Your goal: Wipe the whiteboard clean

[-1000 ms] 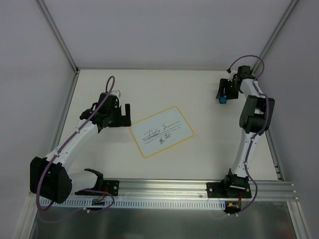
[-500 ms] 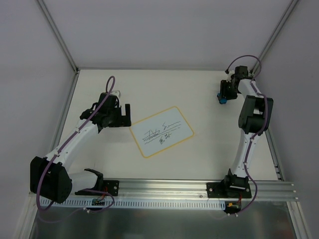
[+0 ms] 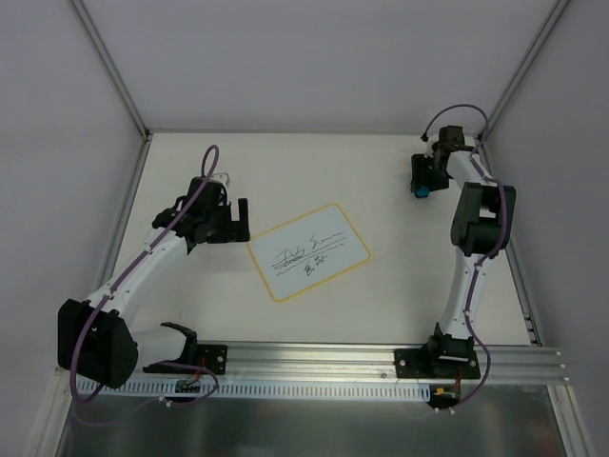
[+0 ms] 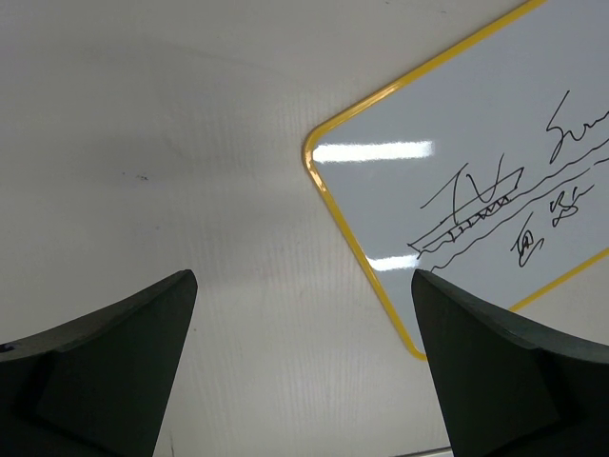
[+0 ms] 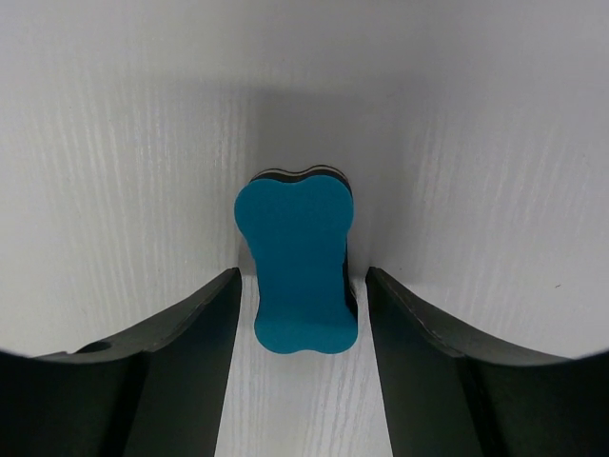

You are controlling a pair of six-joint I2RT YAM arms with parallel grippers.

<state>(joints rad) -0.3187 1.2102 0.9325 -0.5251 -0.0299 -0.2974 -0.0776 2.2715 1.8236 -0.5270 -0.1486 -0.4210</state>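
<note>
The whiteboard [image 3: 308,251] lies tilted at the table's middle, white with a yellow rim and black scribbles; its corner also shows in the left wrist view [image 4: 476,190]. My left gripper [image 3: 236,221] is open and empty just left of the board's left corner, and in its wrist view [image 4: 303,314] bare table lies between the fingers. A blue bone-shaped eraser [image 5: 297,259] lies on the table at the far right [image 3: 422,189]. My right gripper [image 5: 301,295] is open and straddles the eraser's near end with a small gap on each side, and it also shows in the top view [image 3: 420,175].
A metal frame rail [image 3: 504,95] and white walls bound the table at the back and sides. The aluminium base rail [image 3: 314,357] runs along the near edge.
My right gripper has closed a little and turned slightly. The left arm and the board have not moved.
</note>
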